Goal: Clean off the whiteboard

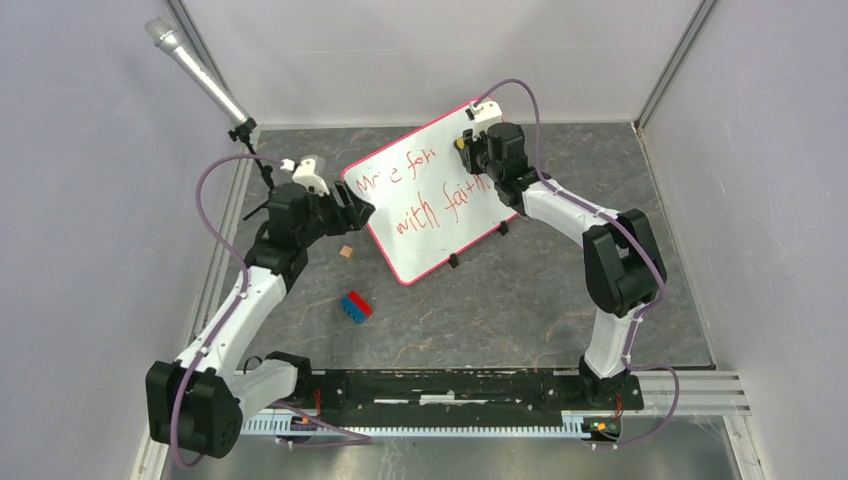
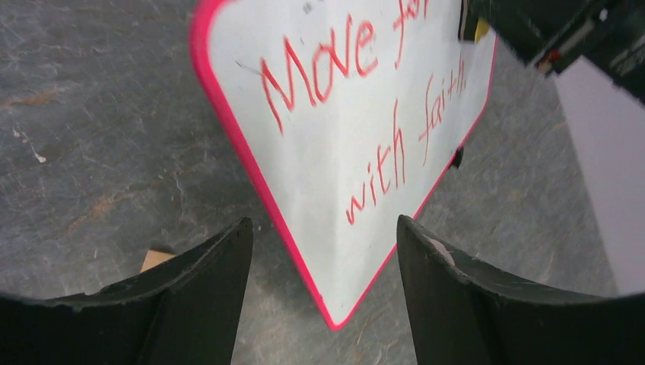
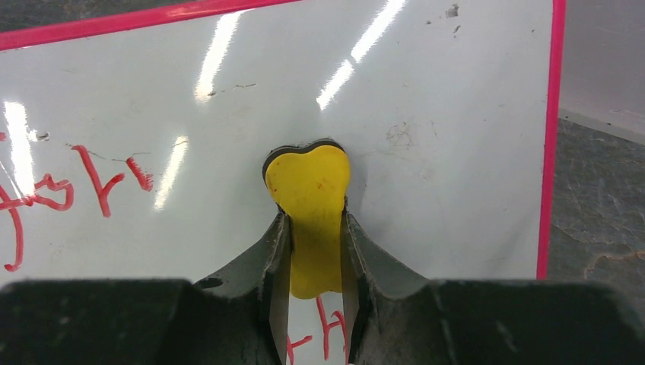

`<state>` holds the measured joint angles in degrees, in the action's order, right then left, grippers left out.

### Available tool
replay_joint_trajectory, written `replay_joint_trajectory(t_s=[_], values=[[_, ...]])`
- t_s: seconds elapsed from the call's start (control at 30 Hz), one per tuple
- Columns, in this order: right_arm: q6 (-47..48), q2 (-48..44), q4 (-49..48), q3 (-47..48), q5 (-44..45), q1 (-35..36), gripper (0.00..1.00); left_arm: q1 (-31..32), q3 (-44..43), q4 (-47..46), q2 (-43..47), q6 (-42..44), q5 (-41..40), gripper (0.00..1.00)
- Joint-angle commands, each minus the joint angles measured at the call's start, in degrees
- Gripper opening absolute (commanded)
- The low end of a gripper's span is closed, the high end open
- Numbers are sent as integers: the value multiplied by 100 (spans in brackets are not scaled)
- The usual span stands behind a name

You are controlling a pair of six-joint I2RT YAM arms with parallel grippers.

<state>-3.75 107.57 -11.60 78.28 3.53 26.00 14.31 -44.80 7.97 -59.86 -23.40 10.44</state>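
Two red handwritten lines (image 1: 435, 212) on pink-rimmed whiteboard (image 1: 413, 255).

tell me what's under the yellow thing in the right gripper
The whiteboard, its white face with red writing nearby. Whether ink lies beneath the yellow eraser is hidden.
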Motion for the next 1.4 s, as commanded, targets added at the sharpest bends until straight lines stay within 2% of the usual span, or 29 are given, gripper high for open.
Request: replay_joint_trajectory(t_s=[0.0,0.07,0.2,0.33,0.43,0.57,0.9,1.03,1.1,1.13,1.37], values=[[135,-158,-154,126,-46,120,22,-590,68,-1401,-257,-863,727,76],[129,-142,-167,143,-45,117,22,-876,176,-1706,-294,-1004,923,77],[125,-105,-153,189,-80,125,22,-1378,348,-2598,-679,-1596,1615,64],[116,-113,-155,188,-98,133,22,-1404,348,-3304,-1090,-1514,1957,63],[122,-141,-171,155,-89,134,22,-1422,409,-3645,-1248,-1510,2096,57],[141,-169,-264,99,-112,132,22,-1422,309,-3437,-1334,-1433,2100,45],[326,-148,-413,160,-204,333,23,-1422,203,-3272,-1610,-1121,2041,37],[323,-87,-394,249,-216,395,23,-1689,155,-3295,-1797,-1126,2123,32],[329,-23,-333,361,-260,431,23,-1734,157,-3376,-1884,-1197,2179,18],[323,8,-326,402,-285,457,23,-1753,188,-3492,-1905,-1246,2216,15],[576,200,-76,744,-336,709,23,-1755,216,-3630,-1930,-1159,2347,13]])
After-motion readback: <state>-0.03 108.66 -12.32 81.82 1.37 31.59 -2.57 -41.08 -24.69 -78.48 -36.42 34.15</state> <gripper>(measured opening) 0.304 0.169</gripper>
